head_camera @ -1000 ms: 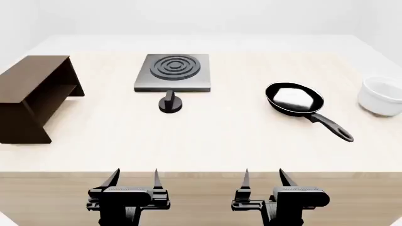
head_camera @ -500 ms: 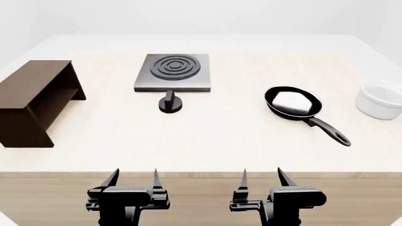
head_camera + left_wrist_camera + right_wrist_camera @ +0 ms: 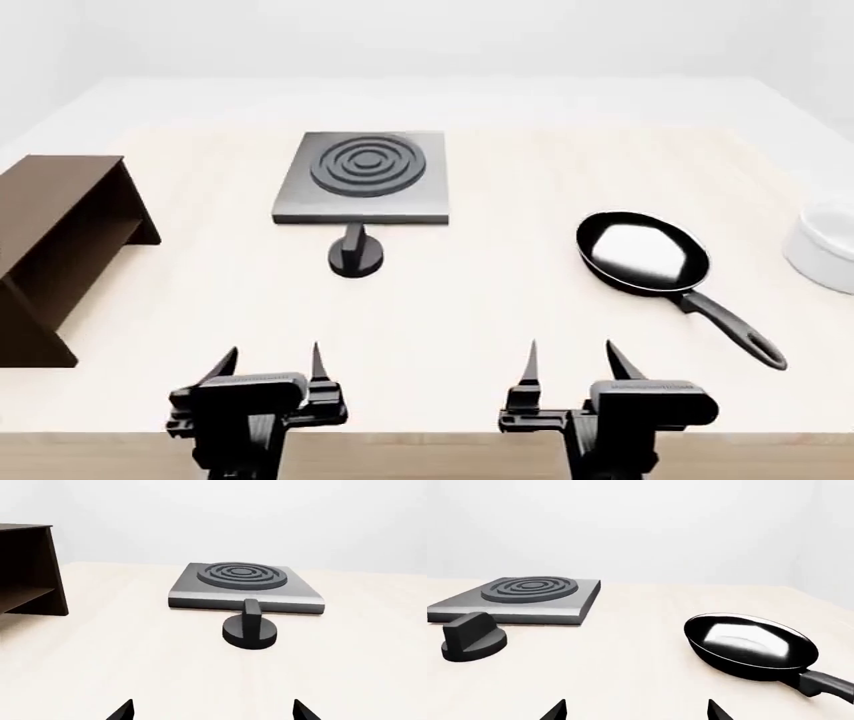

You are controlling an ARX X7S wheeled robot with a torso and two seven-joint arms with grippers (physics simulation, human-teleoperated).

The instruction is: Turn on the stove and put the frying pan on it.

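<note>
The grey stove (image 3: pixel 360 178) with its ringed burner lies flat at the back centre of the table, and its black round knob (image 3: pixel 355 255) stands just in front of it. To the right rests the black frying pan (image 3: pixel 641 253) with a shiny inside, its handle (image 3: pixel 734 331) pointing toward the front right. Over the table's front edge, my left gripper (image 3: pixel 271 362) hovers open and empty, in line with the knob (image 3: pixel 249 629) and stove (image 3: pixel 245 586). Open and empty too, my right gripper (image 3: pixel 574 357) faces the pan (image 3: pixel 750 645), with the knob (image 3: pixel 472 636) and stove (image 3: pixel 520 598) off to one side.
A dark brown wooden shelf (image 3: pixel 60 245) stands at the table's left side, also showing as the shelf (image 3: pixel 27 570) in the left wrist view. A white bowl (image 3: pixel 827 243) sits at the right edge.
The head view has moved forward over the table, so the grippers now hang above the tabletop's front edge. Stove, knob and pan lie where they were.
</note>
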